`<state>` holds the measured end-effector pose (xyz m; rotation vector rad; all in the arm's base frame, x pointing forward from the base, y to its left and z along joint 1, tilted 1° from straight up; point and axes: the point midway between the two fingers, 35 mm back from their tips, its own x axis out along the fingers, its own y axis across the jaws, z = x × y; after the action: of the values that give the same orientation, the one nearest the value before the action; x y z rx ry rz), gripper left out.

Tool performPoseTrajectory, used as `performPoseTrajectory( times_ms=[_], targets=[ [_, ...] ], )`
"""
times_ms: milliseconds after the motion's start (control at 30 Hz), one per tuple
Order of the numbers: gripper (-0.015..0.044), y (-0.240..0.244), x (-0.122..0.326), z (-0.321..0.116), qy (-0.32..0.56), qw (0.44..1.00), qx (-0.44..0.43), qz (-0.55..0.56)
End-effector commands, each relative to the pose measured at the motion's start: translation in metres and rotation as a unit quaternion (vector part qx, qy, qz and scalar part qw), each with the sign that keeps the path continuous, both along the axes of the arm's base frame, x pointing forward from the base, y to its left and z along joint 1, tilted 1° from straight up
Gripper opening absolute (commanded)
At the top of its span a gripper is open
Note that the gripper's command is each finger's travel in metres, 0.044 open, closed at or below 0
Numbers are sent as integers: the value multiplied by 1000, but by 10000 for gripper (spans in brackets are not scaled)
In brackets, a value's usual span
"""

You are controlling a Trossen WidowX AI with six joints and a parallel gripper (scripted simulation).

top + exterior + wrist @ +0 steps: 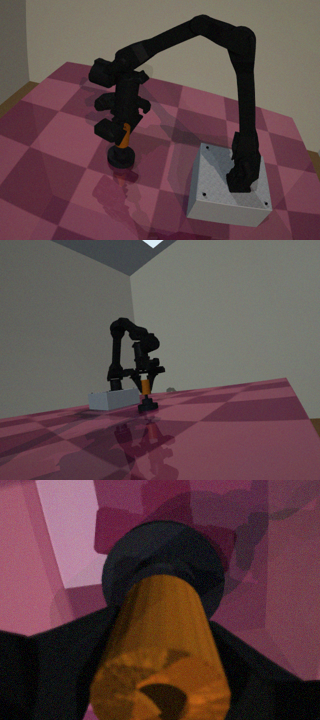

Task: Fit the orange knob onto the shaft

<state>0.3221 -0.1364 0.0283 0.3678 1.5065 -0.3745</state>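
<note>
The orange knob [126, 138] [146, 387] [162, 615] stands roughly upright between the fingers of my gripper [123, 137] [146, 390] [162, 621], which is shut on it. The round dark pedestal [120, 162] [148, 407] [120, 555] is below the knob. In the exterior view a short piece of the dark shaft [146, 396] shows between the knob's lower end and the pedestal, so the knob is above the pedestal and not down on it. Whether the shaft's tip is inside the hole, and where its flat side lies, is hidden.
The arm's pale box-shaped base [227, 211] [121, 398] stands on the pink checkered table [144, 206] [245, 436], to the right of the pedestal in the top view. Shadows and reflections of the arm lie on the glossy table top.
</note>
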Motion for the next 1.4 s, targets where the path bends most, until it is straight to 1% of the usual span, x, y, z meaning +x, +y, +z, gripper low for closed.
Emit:
performPoseTrajectory(
  times_ms=[0, 667, 1367],
  targets=[
    [0, -1, 3, 2, -4, 999, 0, -36],
    [0, 1, -2, -4, -4, 999, 0, -36],
    [0, 0, 1, 2, -4, 999, 0, -40]
  ],
)
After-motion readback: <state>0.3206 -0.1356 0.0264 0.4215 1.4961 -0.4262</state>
